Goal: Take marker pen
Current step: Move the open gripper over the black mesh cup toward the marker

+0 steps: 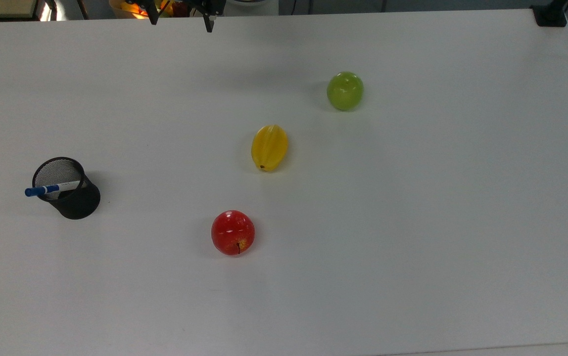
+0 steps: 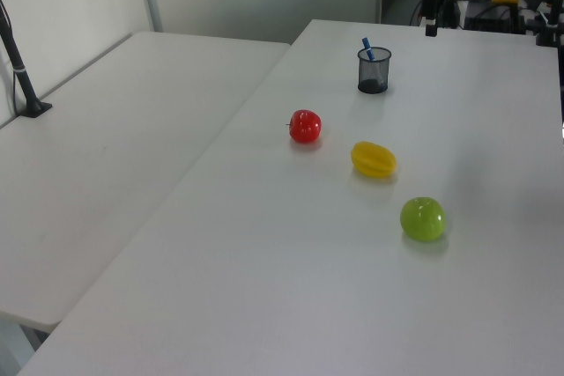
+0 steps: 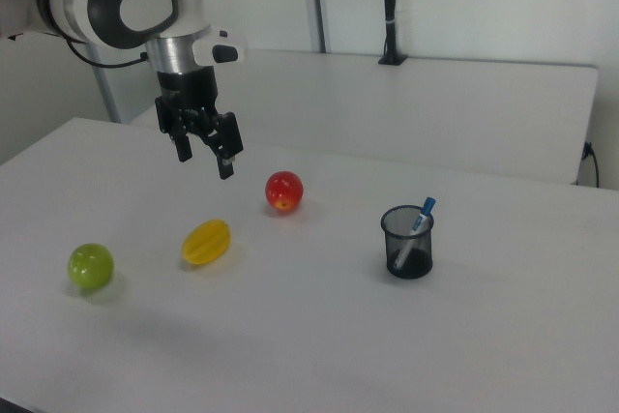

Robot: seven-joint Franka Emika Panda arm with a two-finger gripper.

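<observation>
In the top view, the marker pen (image 1: 52,188) is leaning in the mesh cup (image 1: 69,192) at nine o'clock, blue cap poking over the rim because the cup is propping it. In the left view, cup and pen are sitting at twelve o'clock. In the right view, the claw (image 3: 205,153) is hovering with fingers spread and empty at ten o'clock, well apart from the pen.

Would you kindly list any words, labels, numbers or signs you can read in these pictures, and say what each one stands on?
No text can be read in any view.
The slim white marker pen with a blue cap, leaning in the black mesh cup, has faint dark marks on its barrel: too small to read.
The red apple, yellow star fruit, green apple and white table: no lettering visible.
</observation>
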